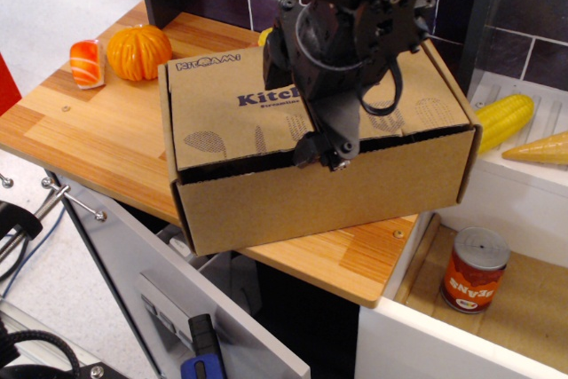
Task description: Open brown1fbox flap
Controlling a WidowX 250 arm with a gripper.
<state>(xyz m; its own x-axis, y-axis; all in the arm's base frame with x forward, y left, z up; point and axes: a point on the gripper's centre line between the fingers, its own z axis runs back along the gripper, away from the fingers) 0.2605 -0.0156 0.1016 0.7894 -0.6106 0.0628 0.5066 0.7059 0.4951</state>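
Flap (232, 122) lifted slightly off brown1fbox (319, 193); fingers (324, 154) at front edge, spread unclear; orange (138, 51) behind on tabletop (98, 135).

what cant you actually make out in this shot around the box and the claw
- Claw jaws: seen end-on and dark, so open or shut is unclear.
- Lettering on the flap: arm covers all after "Kitch".
- Inside of the brown1fbox: only a dark slit under the flap edge.
- Yellow item behind the box: mostly hidden.

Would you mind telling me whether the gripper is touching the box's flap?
Cannot tell. The only view shows the gripper overlapping the front edge of the flap, but neither contact nor a gap shows plainly.
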